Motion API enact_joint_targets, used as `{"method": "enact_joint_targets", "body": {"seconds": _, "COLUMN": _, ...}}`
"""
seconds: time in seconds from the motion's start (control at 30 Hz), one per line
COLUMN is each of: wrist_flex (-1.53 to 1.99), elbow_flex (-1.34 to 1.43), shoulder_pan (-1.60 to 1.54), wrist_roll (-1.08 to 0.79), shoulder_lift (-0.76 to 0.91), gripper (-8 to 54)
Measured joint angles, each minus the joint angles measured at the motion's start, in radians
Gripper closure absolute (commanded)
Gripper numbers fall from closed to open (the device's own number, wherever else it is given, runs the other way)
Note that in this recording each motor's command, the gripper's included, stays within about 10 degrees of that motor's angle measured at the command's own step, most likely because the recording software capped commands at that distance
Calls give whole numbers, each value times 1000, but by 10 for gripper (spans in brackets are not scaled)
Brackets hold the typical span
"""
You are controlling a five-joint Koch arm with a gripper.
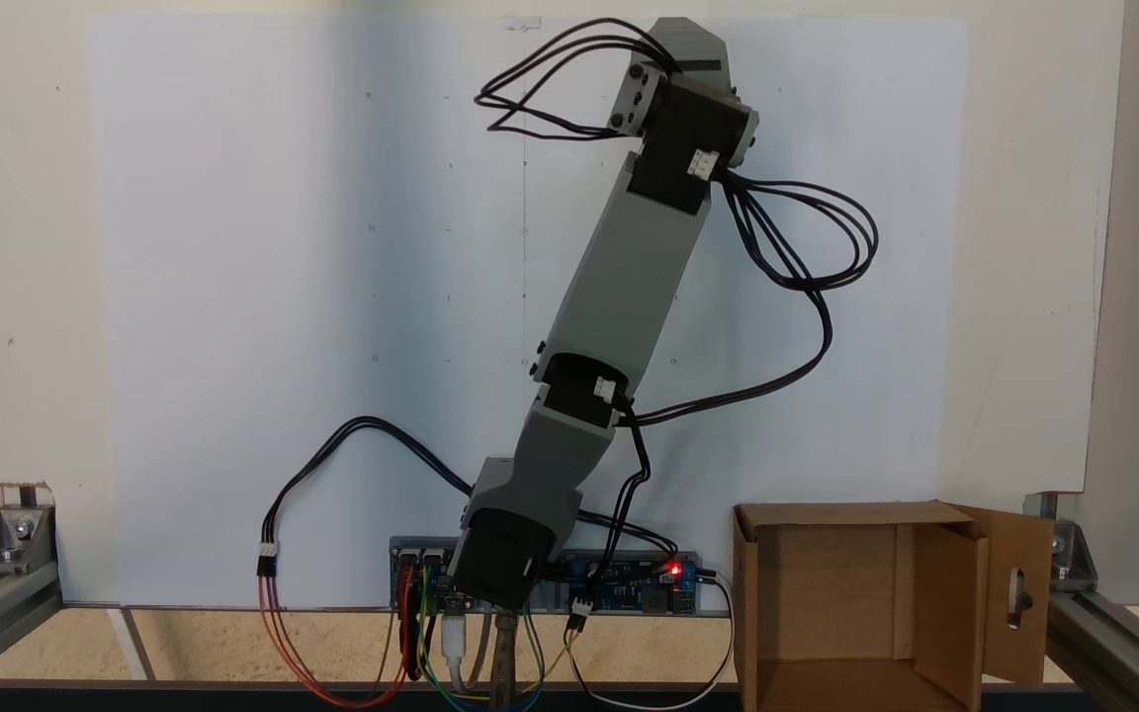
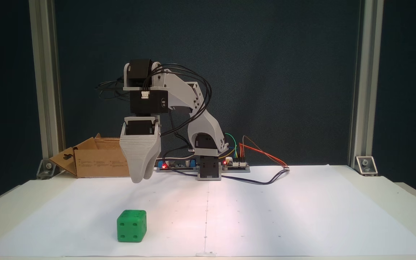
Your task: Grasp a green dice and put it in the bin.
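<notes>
The green dice is a small bright green cube lying on the white paper near the table's front, left of centre in a fixed view. My gripper hangs pointing down, above the paper and behind the dice, a little to its right. Its two grey tips are partly open with nothing between them. The bin is a brown cardboard box standing at the back left, behind the gripper. From above, the bin lies open beside the arm's base, with a slotted flap folded out.
The arm's base with circuit boards and loose coloured wires stands at the back centre. Aluminium frame posts rise at both back corners. White paper covers the table.
</notes>
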Motion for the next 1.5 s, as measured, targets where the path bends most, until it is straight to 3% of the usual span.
{"method": "enact_joint_targets", "body": {"seconds": 1.5, "wrist_flex": -97, "elbow_flex": -43, "shoulder_pan": 12, "wrist_roll": 133, "shoulder_lift": -170, "gripper": 16}}
